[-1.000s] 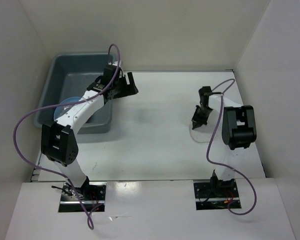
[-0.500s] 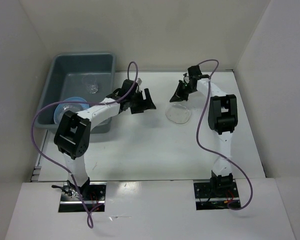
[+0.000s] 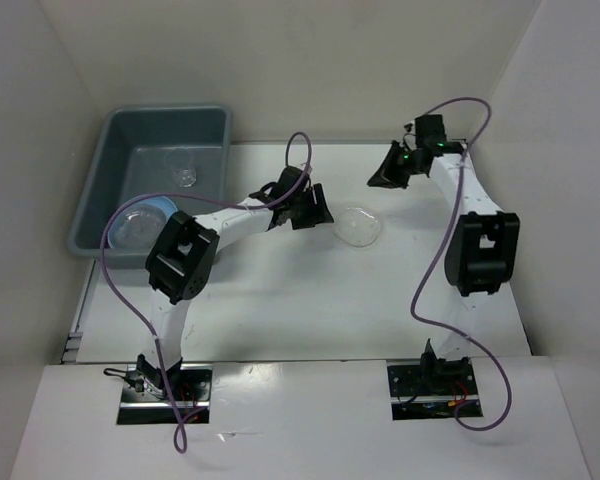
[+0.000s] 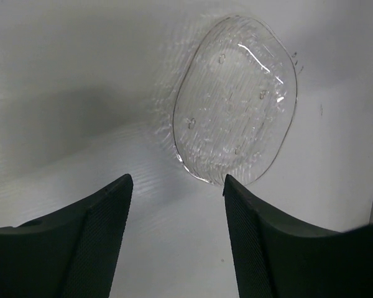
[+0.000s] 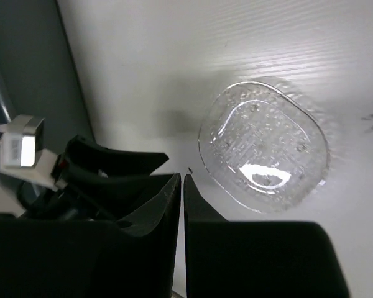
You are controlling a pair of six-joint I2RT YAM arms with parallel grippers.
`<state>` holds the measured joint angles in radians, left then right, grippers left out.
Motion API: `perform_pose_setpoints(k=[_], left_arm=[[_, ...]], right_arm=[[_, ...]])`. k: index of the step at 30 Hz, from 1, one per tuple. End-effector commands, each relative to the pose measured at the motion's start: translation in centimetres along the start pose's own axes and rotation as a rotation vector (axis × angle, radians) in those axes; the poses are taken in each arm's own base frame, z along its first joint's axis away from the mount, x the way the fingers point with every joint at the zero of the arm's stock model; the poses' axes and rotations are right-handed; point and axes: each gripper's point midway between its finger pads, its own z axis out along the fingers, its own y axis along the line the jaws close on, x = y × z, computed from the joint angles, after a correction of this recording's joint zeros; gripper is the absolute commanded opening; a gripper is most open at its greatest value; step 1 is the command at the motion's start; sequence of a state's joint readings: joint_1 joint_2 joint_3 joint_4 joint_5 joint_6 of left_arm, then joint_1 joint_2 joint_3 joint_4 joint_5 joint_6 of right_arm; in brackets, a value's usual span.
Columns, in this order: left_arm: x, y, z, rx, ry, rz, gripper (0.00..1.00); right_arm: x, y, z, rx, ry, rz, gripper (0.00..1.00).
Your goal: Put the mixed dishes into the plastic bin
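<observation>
Clear plate (image 3: 358, 226): transparent, rounded, faintly ribbed with small raised dots, bright glare on its surface. It lies flat on the white table (image 3: 280, 300), right of centre, outside the bin and touching neither tool. My left gripper (image 3: 305, 205) sits just to its left. In the left wrist view the jaws stand wide apart and empty, and the plate's near rim lies just beyond the fingertips. My right gripper (image 3: 388, 172) is behind the plate toward the back wall, near it but apart. In the right wrist view its fingers are pressed together with nothing between them. The grey-blue bin (image 3: 160, 112) stands at the far left of the table, well apart from this plate. It holds a clear cup (image 3: 185, 170) and a blue plate (image 3: 140, 222).
</observation>
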<state>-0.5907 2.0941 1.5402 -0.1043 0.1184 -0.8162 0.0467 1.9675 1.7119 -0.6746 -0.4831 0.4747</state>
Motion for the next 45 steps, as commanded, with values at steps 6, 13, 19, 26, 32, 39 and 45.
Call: perform_pose_setpoints(k=[6, 13, 19, 26, 32, 39, 45], left_arm=[[-1.6, 0.9, 1.9, -0.041, -0.058, -0.025, 0.63], [-0.5, 1.8, 3.6, -0.041, -0.038, -0.047, 0.60], [0.1, 1.4, 4.5, -0.018, -0.024, -0.058, 0.60], [1.4, 1.1, 6.0, 0.004, 0.020, -0.064, 0.53], [2.0, 0.1, 6.6, 0.020, 0.038, -0.041, 0.30], [0.7, -0.1, 6.3, -0.032, -0.001, 0.003, 0.04], [-6.1, -4.8, 1.9, 0.062, -0.137, 0.060, 0.00]], right_arm=[[-2.3, -1.5, -10.7, 0.005, -0.229, 0.021, 0.09], [-1.2, -1.8, -12.8, 0.014, -0.268, 0.034, 0.13], [0.4, -2.4, -12.9, 0.031, -0.252, 0.049, 0.13], [1.8, -3.2, -13.2, 0.058, -0.240, 0.054, 0.13], [2.2, -3.4, -13.2, 0.069, -0.236, 0.060, 0.13], [2.3, -3.3, -13.5, 0.069, -0.237, 0.060, 0.14], [2.4, -3.2, -13.7, 0.062, -0.252, 0.050, 0.14]])
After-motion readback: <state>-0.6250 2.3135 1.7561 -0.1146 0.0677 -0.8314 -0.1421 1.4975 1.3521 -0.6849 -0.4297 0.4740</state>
